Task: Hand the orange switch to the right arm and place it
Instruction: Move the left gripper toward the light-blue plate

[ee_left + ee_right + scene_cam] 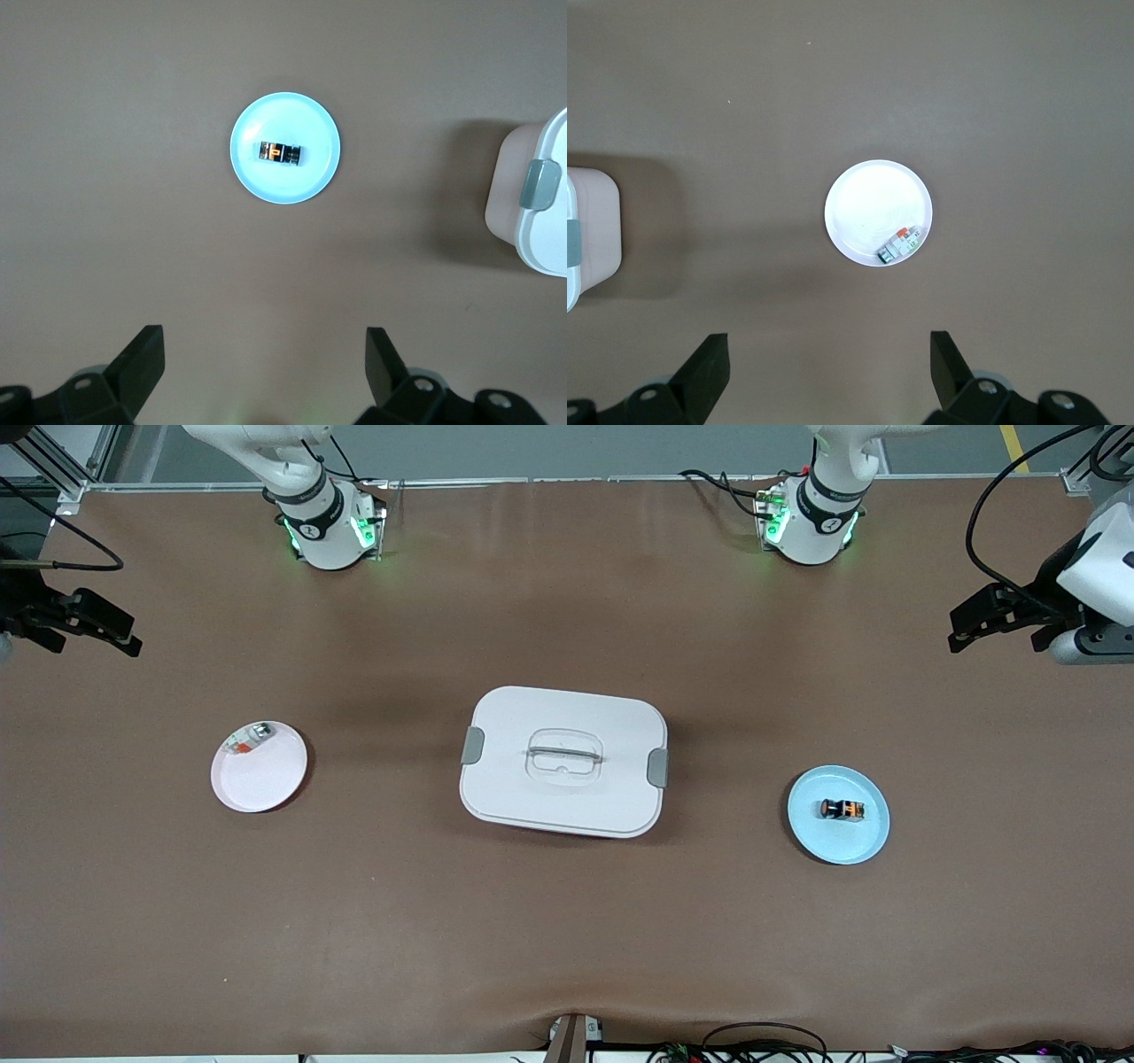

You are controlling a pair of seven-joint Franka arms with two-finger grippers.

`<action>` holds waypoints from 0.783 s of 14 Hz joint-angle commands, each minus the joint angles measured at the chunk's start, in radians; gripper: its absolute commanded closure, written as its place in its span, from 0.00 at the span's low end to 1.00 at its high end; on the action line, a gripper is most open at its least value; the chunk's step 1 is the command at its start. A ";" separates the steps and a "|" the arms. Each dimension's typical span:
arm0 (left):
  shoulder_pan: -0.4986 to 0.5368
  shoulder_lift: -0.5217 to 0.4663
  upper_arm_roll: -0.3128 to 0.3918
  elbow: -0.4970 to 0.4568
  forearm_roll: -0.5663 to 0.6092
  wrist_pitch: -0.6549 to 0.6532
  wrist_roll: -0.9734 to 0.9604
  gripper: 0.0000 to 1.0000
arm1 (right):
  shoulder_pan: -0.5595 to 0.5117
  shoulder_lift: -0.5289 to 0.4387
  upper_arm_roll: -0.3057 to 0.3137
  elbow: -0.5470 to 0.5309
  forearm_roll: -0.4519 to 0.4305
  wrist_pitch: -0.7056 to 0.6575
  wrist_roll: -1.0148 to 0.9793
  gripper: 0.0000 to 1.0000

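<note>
Well apart: orange switch (280, 153) on blue plate (314, 124), left fingers (146, 354) spread.

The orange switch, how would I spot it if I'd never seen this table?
Find the white lidded box mid-table, then the light blue plate toward the left arm's end. The orange switch lies on it: tiny, black and orange, unlike the silvery part on the pink plate.

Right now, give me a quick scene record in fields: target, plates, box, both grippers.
target: orange switch lying on the blue plate, untouched
blue plate: toward the left arm's end of the table
pink plate: toward the right arm's end, holds a small silvery-clear part at its rim
box: white lidded box between the two plates, lid on
left gripper: open, empty, up in the air at its end of the table
right gripper: open, empty, waiting at its end
handover: not begun
</note>
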 commanded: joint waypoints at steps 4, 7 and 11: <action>0.005 0.004 0.004 0.012 -0.004 -0.003 0.004 0.00 | -0.014 -0.002 0.008 0.010 0.013 -0.012 -0.007 0.00; 0.028 0.034 0.004 0.013 0.000 0.004 0.016 0.00 | -0.014 -0.002 0.008 0.010 0.011 -0.012 -0.007 0.00; 0.036 0.117 0.002 0.007 0.000 0.083 0.022 0.00 | -0.014 -0.002 0.008 0.010 0.011 -0.012 -0.007 0.00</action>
